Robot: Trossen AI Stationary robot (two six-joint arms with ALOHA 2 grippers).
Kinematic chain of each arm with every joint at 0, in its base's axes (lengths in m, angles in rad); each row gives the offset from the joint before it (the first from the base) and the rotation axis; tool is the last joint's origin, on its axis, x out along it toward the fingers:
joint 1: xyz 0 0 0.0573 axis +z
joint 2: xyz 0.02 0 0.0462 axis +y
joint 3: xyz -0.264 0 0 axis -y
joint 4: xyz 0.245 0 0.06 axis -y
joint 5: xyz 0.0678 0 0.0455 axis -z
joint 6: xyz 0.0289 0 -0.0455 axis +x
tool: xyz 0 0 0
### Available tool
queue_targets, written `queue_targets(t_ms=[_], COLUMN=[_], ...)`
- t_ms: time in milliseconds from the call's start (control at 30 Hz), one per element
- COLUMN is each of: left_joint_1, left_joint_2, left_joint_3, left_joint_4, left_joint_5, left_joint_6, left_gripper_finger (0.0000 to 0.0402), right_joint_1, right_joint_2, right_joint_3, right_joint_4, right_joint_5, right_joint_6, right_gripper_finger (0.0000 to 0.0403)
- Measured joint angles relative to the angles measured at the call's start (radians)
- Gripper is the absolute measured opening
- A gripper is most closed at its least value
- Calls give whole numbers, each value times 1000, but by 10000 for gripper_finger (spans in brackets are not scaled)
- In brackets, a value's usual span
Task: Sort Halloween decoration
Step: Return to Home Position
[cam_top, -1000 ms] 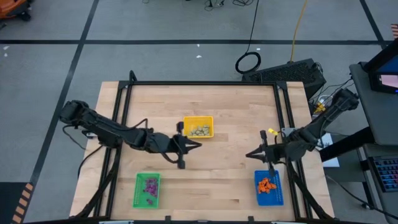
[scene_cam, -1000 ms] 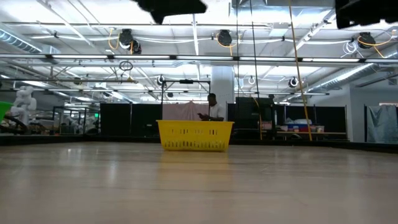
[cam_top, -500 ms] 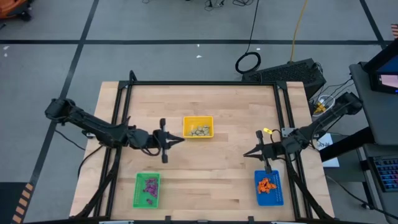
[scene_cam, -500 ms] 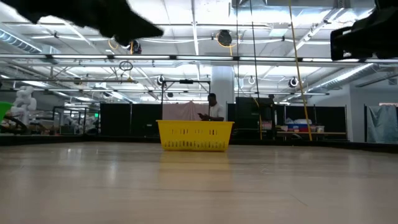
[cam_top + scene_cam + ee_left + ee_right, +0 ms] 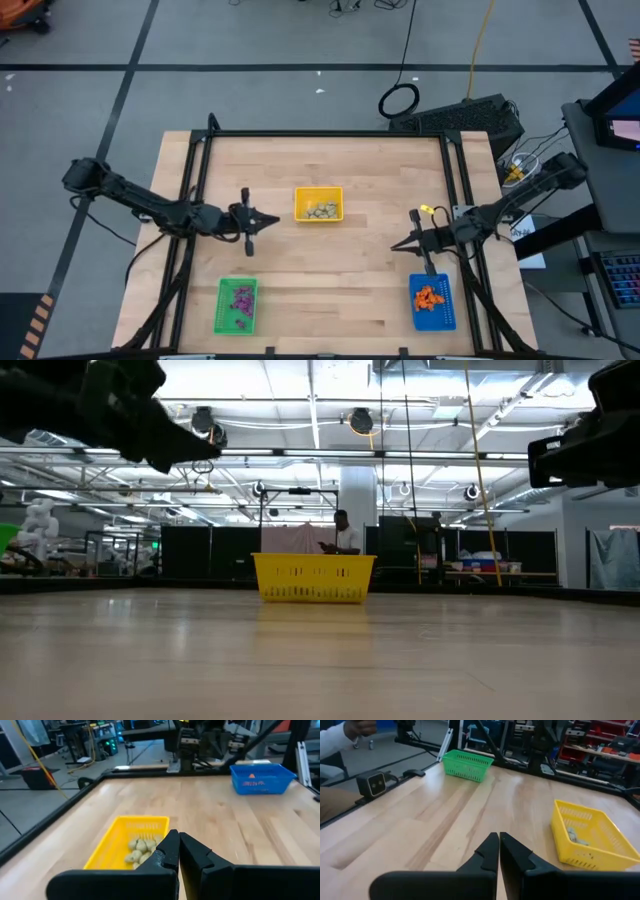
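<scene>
- Left gripper (image 5: 274, 219) hangs over the table (image 5: 370, 170), near the yellow tray (image 5: 300, 203) and pointing at it; its fingers (image 5: 170, 851) are pressed together with nothing between them
- Right gripper (image 5: 395, 248) hangs near the table's right edge, just beside the blue tray (image 5: 446, 320) and pointing toward the table's middle; its fingers (image 5: 489, 851) are likewise clenched on nothing
- In the low view both arms show only as dark shapes high up – probably well clear of the wood
- Beige trinkets (image 5: 320, 210) lie heaped in the yellow tray, toward the near side
- Purple trinkets (image 5: 241, 299) lie in the green tray (image 5: 222, 318) at the near left corner; one or two sit apart from the main clump
- Orange trinkets (image 5: 429, 297) lie bunched in the blue tray at the near right – what each piece depicts is too small to tell
- A person (image 5: 345, 536) stands in the room behind the yellow tray
</scene>
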Motion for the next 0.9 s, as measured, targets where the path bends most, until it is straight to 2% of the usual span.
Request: queue_targets(t_ms=[267,500,900], left_joint_1=[0,0,0], left_joint_2=[-10,-10,-27], left_joint_3=[-92,-163,-237], left_joint_4=[89,203,277], left_joint_5=[72,93,100], left_joint_6=[12,24,16], left_gripper_finger=[10,10,10], right_joint_1=[-31,-52,-135], right_joint_2=[-1,0,-49], right_joint_3=[-63,-72,-75], right_joint_4=[133,127,89], right_joint_5=[-52,-74,-153], right_joint_6=[1,16,0], right_gripper_finger=[0,0,0])
